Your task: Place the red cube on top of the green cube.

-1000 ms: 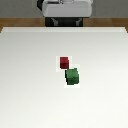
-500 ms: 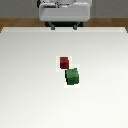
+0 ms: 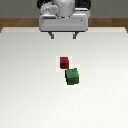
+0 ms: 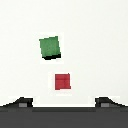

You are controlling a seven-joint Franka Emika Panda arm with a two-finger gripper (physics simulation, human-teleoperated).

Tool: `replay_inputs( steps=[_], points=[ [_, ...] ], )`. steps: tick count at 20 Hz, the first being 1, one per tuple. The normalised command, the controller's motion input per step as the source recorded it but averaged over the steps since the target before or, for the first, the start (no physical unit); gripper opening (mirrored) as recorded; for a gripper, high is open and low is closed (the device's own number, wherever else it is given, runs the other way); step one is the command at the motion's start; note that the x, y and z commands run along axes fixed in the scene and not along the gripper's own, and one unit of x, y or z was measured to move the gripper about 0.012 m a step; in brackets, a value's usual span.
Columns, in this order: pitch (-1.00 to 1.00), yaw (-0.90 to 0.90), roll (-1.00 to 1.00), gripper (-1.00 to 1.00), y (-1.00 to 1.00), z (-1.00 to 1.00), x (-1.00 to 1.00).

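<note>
A small dark-red cube [image 3: 64, 62] rests on the white table, and the slightly larger green cube [image 3: 72, 76] sits just in front of it, a little toward the exterior view's right, their corners nearly touching. My gripper [image 3: 63, 35] hangs high at the far side of the table, well behind the red cube, with its two fingers spread wide and nothing between them. The wrist view looks down on the red cube [image 4: 62, 81] and the green cube [image 4: 50, 47], which lie apart there, with both fingertips [image 4: 22, 101] at the picture's edge.
The white table [image 3: 25, 90] runs across the whole view, with a brown floor strip behind its far edge. The robot's grey wrist housing [image 3: 64, 21] looms above the far edge.
The gripper has come down slightly and its fingers now show below the housing. Both cubes have stayed where they were.
</note>
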Motion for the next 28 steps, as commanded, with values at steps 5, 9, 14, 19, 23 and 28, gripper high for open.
replay_inputs(
  steps=[5, 9, 14, 19, 23, 28],
  points=[
    [0.0, 0.0, 0.0, 1.0, 0.0, -0.8, 0.0],
    [0.0, 0.0, 0.0, 1.0, 0.25, -0.25, 0.5],
    [0.0, 0.0, 0.0, 1.0, 0.0, -0.2, 0.0],
    [0.0, 0.0, 0.0, -1.0, 0.0, -0.4, 0.0],
    [0.0, 0.0, 0.0, -1.0, 0.0, 0.0, 0.0],
    [0.0, 0.0, 0.0, -1.0, 0.0, 0.0, 0.0]
  ],
)
